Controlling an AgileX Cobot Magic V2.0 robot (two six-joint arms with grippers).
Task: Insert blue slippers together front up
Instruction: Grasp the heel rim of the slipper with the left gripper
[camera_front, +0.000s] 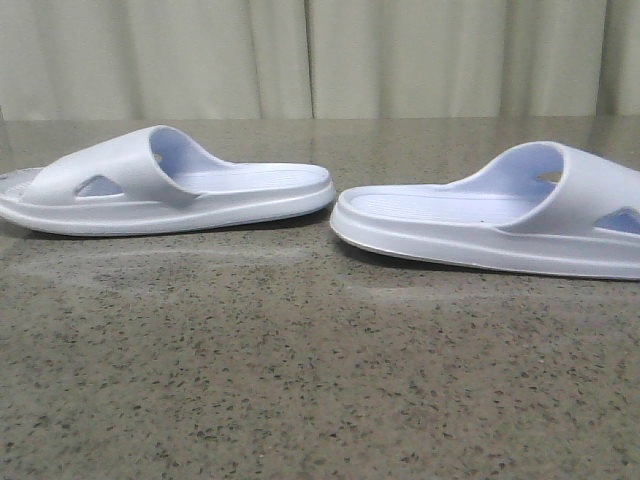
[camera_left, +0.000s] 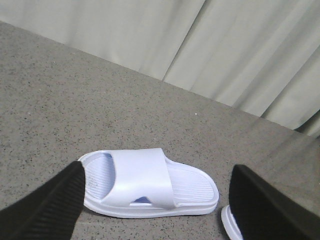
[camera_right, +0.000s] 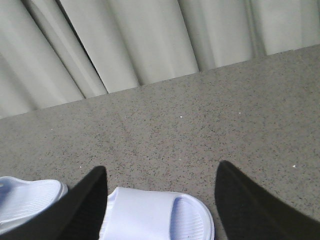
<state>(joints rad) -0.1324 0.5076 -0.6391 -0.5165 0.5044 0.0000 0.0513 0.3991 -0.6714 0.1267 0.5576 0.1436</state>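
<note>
A: Slippers first: where are they?

B: Both flat on the desk (camera_front: 300, 380), soles down, heel to heel and just apart. Left slipper (camera_front: 165, 185) has its toe pointing left, right slipper (camera_front: 500, 215) has its toe pointing right.

A: And the fingers?

B: Left fingers (camera_left: 45, 205) are spread wide above the left slipper (camera_left: 150, 185), holding nothing. Right fingers (camera_right: 250, 200) are equally wide over the right slipper (camera_right: 155, 215), also empty.

A: How will they handle?

B: I'd judge moulded foam: light, springy, fairly grippy, nothing fragile. A hard pinch would dent it.

A: Where to grab?

B: Probably across the wide strap, or the sole edges beside the side cut-out. The strap flexes, so one could tilt when lifted.
</note>
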